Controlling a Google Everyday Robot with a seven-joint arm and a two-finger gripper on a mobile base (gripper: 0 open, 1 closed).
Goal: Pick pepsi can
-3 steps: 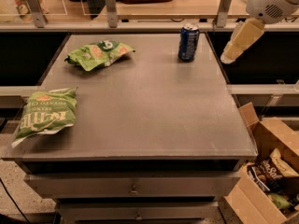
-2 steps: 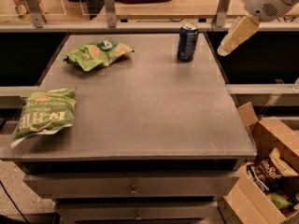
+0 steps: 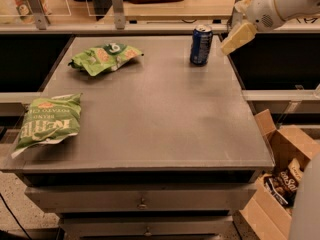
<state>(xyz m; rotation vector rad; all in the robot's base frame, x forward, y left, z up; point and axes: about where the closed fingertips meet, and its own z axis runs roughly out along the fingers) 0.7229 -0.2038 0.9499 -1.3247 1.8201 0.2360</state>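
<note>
Camera view: your end effector (image 3: 234, 40) hangs in the upper right of the frame, angled down and left. It is just beside the pepsi can (image 3: 201, 45) but apart from it, and it is spread wide open. The can stands upright near the far right edge of the counter (image 3: 150, 129). One green chip bag (image 3: 106, 58) lies at upper left, a second chip bag (image 3: 47, 123) at the left edge. A cardboard box (image 3: 280, 154) sits at lower right.
</note>
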